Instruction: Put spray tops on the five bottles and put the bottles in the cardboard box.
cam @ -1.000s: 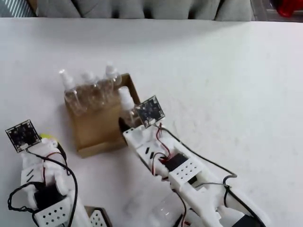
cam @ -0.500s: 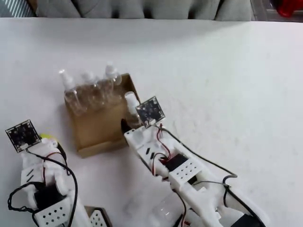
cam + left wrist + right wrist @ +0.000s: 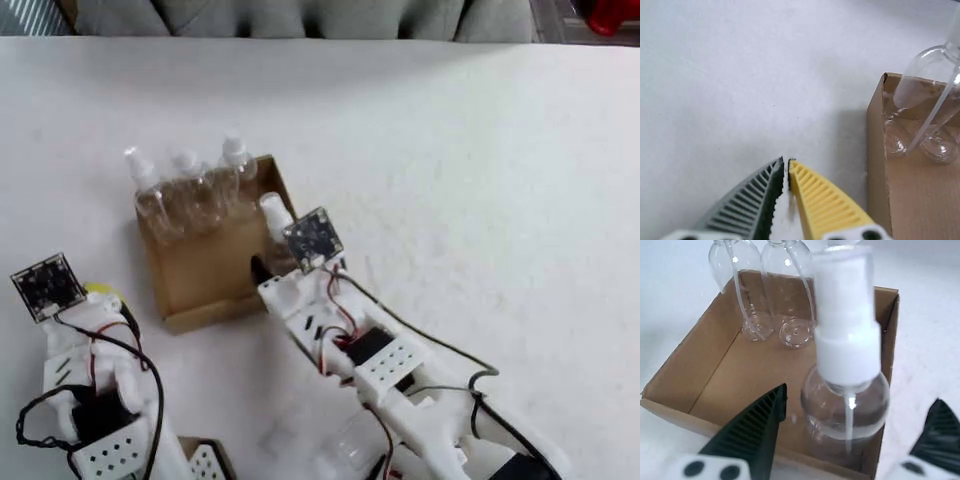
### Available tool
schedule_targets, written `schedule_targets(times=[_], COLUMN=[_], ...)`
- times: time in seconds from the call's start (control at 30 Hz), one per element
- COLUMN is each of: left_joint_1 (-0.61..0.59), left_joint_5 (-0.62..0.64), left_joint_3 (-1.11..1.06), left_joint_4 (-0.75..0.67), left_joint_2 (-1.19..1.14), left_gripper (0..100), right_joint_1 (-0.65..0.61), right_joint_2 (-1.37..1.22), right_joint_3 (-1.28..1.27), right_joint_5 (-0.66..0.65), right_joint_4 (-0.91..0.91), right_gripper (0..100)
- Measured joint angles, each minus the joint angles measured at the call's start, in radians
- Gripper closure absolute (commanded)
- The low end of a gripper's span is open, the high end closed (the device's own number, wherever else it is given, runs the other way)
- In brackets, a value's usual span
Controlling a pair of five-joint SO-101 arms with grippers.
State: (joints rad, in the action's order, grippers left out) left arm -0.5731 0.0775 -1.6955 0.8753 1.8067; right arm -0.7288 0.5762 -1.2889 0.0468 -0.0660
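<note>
The right claw [image 3: 860, 399] is spread wide either side of a spray-topped bottle [image 3: 845, 345] standing in the cardboard box [image 3: 710, 365], with 3 other bottles [image 3: 190, 195] at its far end. The left claw [image 3: 786, 167] is pressed together over the table [image 3: 715, 75], beside the box.

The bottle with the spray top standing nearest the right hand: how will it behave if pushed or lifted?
The bottle looks clear and empty, so it is probably very light. Its tall spray top over a small round body suggests it tips easily. The smooth round plastic may slip in a loose grip.
</note>
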Motion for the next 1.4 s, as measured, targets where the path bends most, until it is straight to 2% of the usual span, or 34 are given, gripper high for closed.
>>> schedule_targets(times=[0.53,0.73,0.87,0.97,1.13,1.3,1.4], left_joint_1=[0.0,0.0,0.0,0.0,0.0,0.0,0.0], left_joint_5=[0.0,0.0,0.0,0.0,0.0,0.0,0.0], left_joint_3=[0.0,0.0,0.0,0.0,0.0,0.0,0.0], left_joint_4=[0.0,0.0,0.0,0.0,0.0,0.0,0.0], left_joint_2=[0.0,0.0,0.0,0.0,0.0,0.0,0.0], left_gripper=[98,98,98,98,98,98,98], right_joint_1=[-0.008,-0.008,-0.006,-0.008,0.009,0.081,0.138], right_joint_2=[0.0,0.133,0.305,0.48,0.764,0.895,0.902], right_joint_3=[0.0,-0.002,-0.002,0.0,0.06,0.129,0.184], right_joint_5=[0.0,0.0,0.0,0.0,0.0,-0.068,-0.153], right_joint_4=[-0.054,-0.023,0.12,0.295,0.641,0.858,0.971], right_gripper=[63.4,63.5,63.7,64.3,80.0,96.5,97.4])
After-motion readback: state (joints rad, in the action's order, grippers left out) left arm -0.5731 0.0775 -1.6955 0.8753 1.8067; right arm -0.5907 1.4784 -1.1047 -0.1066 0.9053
